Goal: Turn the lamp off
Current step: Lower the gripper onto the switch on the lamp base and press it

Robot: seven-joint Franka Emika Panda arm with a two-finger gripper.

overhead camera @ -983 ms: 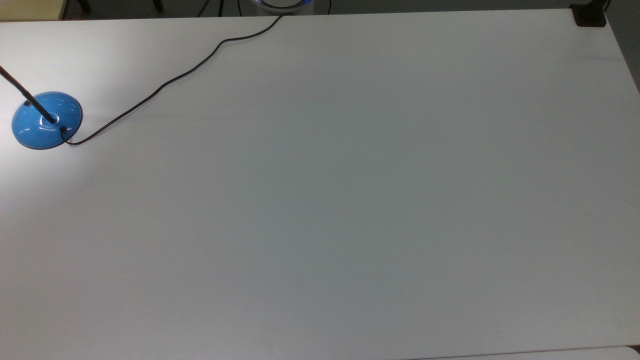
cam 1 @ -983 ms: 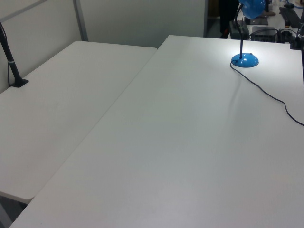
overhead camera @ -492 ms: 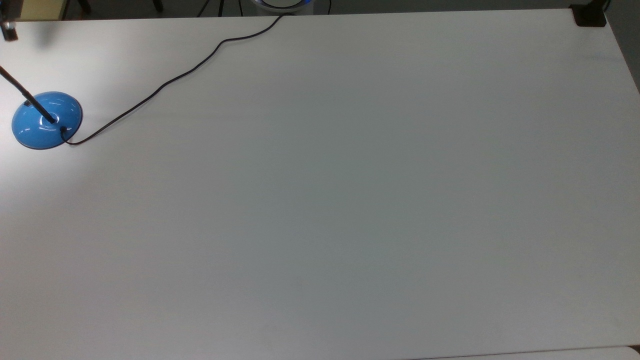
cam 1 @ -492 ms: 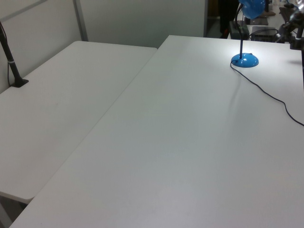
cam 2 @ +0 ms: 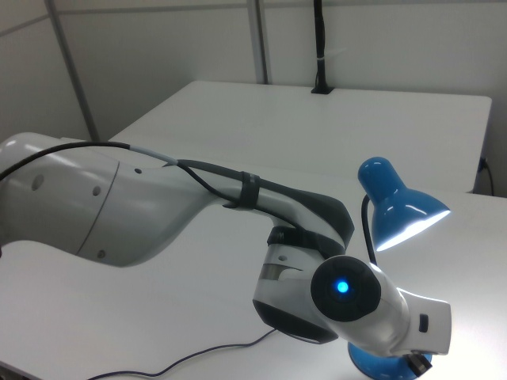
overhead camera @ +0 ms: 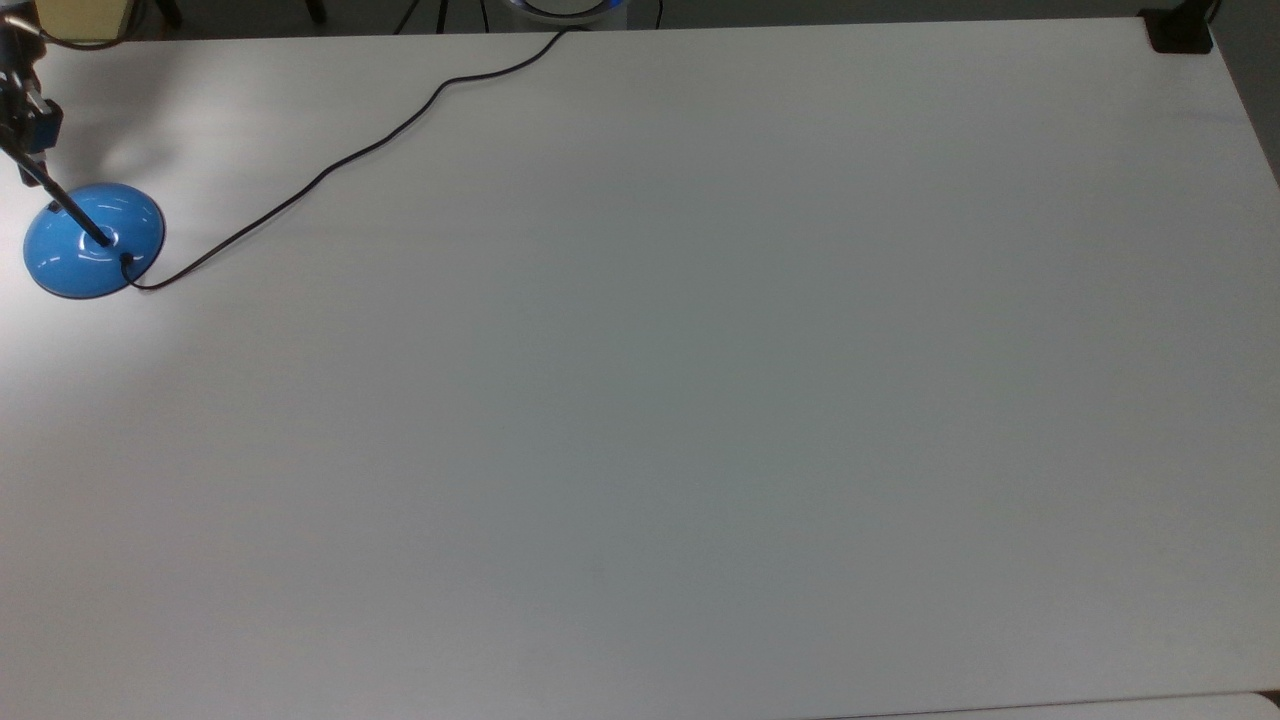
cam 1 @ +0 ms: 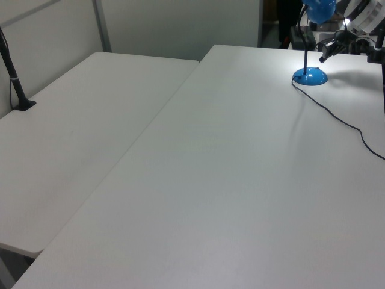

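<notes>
The lamp's glossy blue base (overhead camera: 85,258) sits near the top view's left edge, with its thin black stem (overhead camera: 60,198) slanting up and left. Its black cord (overhead camera: 330,170) runs off the table's far edge. In the right view the blue shade (cam 2: 396,207) glows, and light falls on the table around the base (cam 1: 310,76). My gripper (overhead camera: 28,115) hangs just beyond the base, close to the stem. In the left view the gripper (cam 1: 329,53) is a little right of and above the base. My white arm (cam 2: 158,206) fills the right view's foreground and hides part of the base (cam 2: 372,366).
The white table (overhead camera: 700,400) stretches wide to the top view's right of the lamp. A black clamp (overhead camera: 1180,30) sits at its far right corner. In the left view a second table (cam 1: 72,138) adjoins on the left, carrying a black post (cam 1: 18,90).
My gripper came into view at the top view's top-left corner and moved down toward the lamp base. The lamp has not moved and stays lit.
</notes>
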